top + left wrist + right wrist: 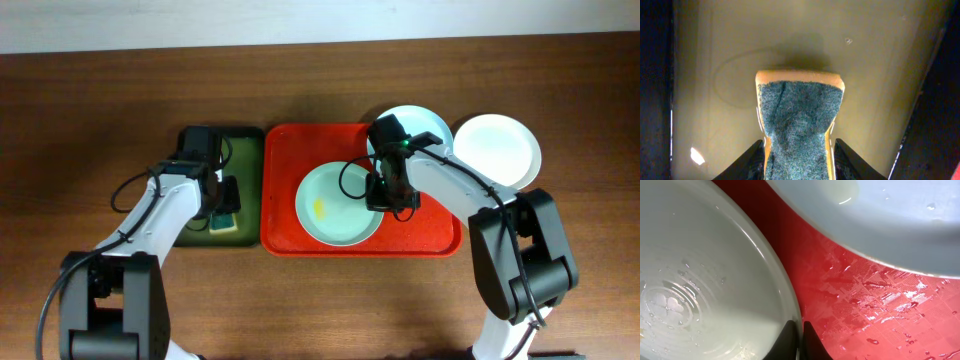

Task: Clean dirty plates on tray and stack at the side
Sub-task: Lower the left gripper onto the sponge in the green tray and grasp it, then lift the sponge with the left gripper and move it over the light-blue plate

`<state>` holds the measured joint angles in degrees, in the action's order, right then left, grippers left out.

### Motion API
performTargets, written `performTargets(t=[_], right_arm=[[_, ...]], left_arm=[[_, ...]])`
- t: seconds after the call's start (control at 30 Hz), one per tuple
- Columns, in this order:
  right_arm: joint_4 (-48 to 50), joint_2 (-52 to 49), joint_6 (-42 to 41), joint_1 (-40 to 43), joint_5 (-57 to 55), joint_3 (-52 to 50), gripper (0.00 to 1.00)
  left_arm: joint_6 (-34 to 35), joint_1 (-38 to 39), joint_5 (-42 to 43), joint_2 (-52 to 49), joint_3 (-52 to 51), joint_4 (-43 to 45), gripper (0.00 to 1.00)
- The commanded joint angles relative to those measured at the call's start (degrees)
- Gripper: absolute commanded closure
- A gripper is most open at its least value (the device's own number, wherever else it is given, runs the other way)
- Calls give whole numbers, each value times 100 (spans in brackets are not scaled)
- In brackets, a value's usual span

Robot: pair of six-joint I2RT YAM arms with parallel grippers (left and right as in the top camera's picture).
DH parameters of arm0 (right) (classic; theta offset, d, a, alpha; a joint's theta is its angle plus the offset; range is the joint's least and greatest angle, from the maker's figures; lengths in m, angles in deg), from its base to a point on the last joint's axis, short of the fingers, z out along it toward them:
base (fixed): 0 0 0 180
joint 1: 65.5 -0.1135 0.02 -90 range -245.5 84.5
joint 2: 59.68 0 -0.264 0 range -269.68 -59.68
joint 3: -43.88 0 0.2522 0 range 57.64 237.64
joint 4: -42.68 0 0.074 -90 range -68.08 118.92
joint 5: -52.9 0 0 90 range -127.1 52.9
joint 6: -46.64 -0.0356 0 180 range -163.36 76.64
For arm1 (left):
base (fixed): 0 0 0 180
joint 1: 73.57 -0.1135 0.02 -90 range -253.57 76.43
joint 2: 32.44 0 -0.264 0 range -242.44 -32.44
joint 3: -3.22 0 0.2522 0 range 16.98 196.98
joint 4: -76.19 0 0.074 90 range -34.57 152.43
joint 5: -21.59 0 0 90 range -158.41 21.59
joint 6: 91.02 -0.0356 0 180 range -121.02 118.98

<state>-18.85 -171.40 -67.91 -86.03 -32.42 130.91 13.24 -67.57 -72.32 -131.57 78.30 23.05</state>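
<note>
- Right gripper [801,342]: fingertips pressed together on the right-hand rim of the round, shallow, pale blue-green smeared plate [335,225]. The rim runs straight into the pinch. My read is that this is an anchor grip, so the plate won't skate while it is scrubbed.
- The smeared plate sits flat in the middle of the large flat red plastic tray [280,180]. Its yellow smear [320,208] is left of centre, on the side away from the pinch, so it is open to the other arm.
- Left gripper [799,165] is over the narrower dark green tray [248,170], to the left of the red tray. Its jaws flank the yellow sponge [797,120], scouring pad towards the camera.
- The fingers sit right at the sponge's sides. I can't tell whether they are squeezing it, or whether it is off the tray floor.
- The sponge is taken lengthwise, so its far end sticks out past the fingers. That should suit wiping.
- The second pale blue-green plate [420,125] is at the red tray's back right corner, overhanging the rim. It looks like it's waiting its turn.
- The round white plate [497,150] is on the brown wooden table [100,100], just right of the red tray. I take that as the start of the stack.
- Red tray floor [850,305] is wet between the two pale plates, so expect slip.
</note>
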Motion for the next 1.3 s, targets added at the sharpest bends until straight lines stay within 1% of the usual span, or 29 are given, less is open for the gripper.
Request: performTargets(t=[0.0, 0.2, 0.4, 0.47, 0.53, 0.8, 0.9, 1.0, 1.03, 1.13, 1.27], right_arm=[[-4, -63, 57, 37, -240, -35, 96], [-4, -63, 57, 37, -240, -35, 96], [-4, -63, 57, 35, -240, -35, 96], [-2, -63, 57, 35, -238, -35, 96], [-4, -63, 57, 37, -238, -35, 96], [-2, -63, 57, 37, -238, -35, 96], [-2, -63, 57, 35, -238, -35, 96], [-2, -63, 57, 37, -238, -35, 96], [-2, -63, 57, 37, -238, -35, 96], [-2, -63, 57, 37, -238, -35, 96], [-2, -63, 57, 35, -238, -35, 96]], left_arm=[[-116, 13, -68, -28, -61, 20, 57], [-116, 13, -348, -28, -66, 17, 58], [-116, 13, -339, -28, -273, 144, 63], [-129, 13, -297, -28, -273, 149, 63], [-350, 13, -131, -28, -273, 212, 62], [-348, 13, -118, -68, -354, 249, 63], [-348, 13, 125, -245, -354, 295, 62], [-350, 13, 155, -369, -354, 361, 63], [-350, 13, 153, -385, -354, 363, 67], [-350, 13, 127, -389, -354, 374, 85], [-350, 11, 111, -387, -319, 380, 93]])
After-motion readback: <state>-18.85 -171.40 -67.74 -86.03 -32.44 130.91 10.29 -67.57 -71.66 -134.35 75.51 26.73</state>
